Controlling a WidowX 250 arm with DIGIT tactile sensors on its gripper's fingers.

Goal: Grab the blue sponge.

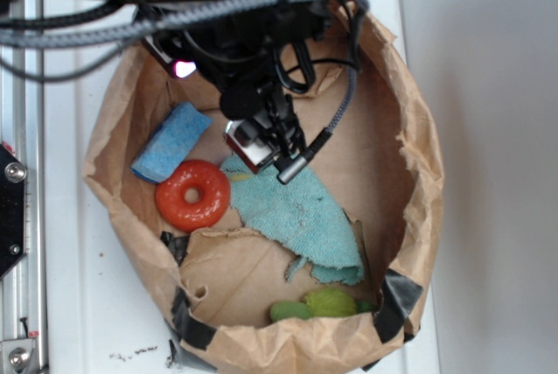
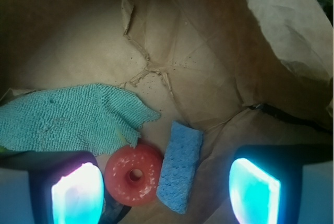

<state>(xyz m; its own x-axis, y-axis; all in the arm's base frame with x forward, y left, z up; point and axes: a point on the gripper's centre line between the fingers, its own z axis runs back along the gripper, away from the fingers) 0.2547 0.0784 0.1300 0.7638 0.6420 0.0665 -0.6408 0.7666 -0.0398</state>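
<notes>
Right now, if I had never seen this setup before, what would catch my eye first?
Probably the bright orange ring lying in the torn brown paper bag, with the blue sponge touching it on one side. A teal terry cloth rag spreads beside them. Above the rag hangs the black robot arm's open gripper, its fingers glowing cyan in the wrist view.

White panelled surface [image 1: 74,130] beside a plain grey wall [image 1: 497,130].
</notes>
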